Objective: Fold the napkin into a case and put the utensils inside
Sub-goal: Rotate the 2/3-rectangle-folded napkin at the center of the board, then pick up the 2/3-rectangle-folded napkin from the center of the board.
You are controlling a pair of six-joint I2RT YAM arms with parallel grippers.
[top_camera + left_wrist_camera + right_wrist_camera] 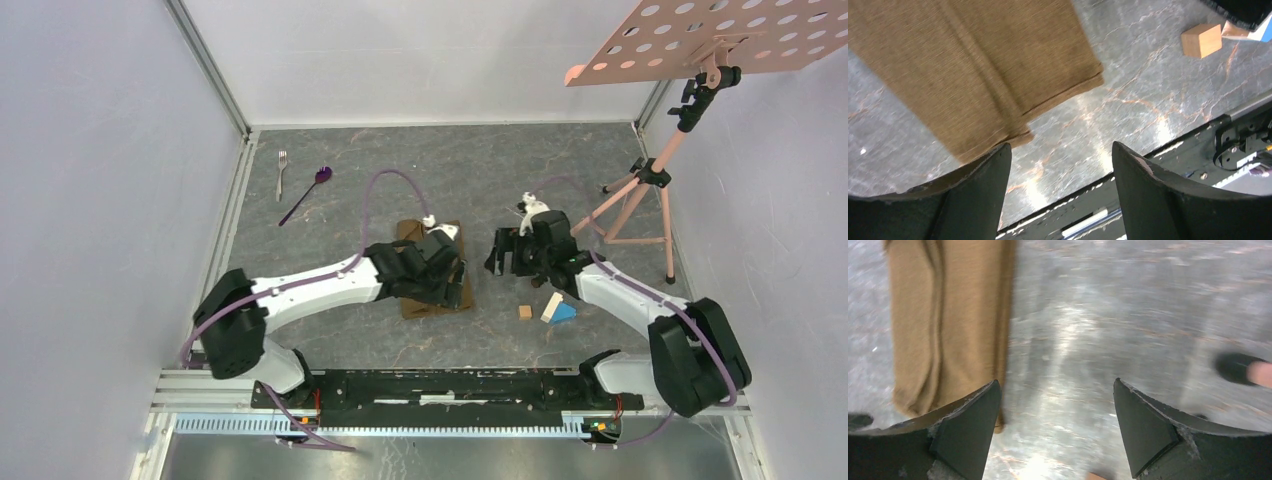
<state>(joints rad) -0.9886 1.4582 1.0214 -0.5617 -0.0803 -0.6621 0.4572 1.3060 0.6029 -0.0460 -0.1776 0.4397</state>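
Observation:
The brown napkin (430, 305) lies folded into a rough rectangle at the table's middle, mostly under my left gripper (458, 278). In the left wrist view its layered end (973, 65) lies just beyond the left fingertip, and the open left gripper (1062, 150) has only bare table between its jaws. My right gripper (498, 256) hovers just right of the cloth. It stands open (1057, 387) and holds nothing, with the napkin (948, 320) beside its left finger. The silver fork (282, 172) and the purple-bowled spoon (308, 192) lie far back on the left.
A wooden cube (525, 312), a pale block (551, 306) and a blue block (565, 313) sit by the right arm; the cube (1201, 40) shows in the left wrist view. A pink tripod (640, 190) carries a perforated board (720, 40) at back right. A black rail (450, 385) lines the near edge.

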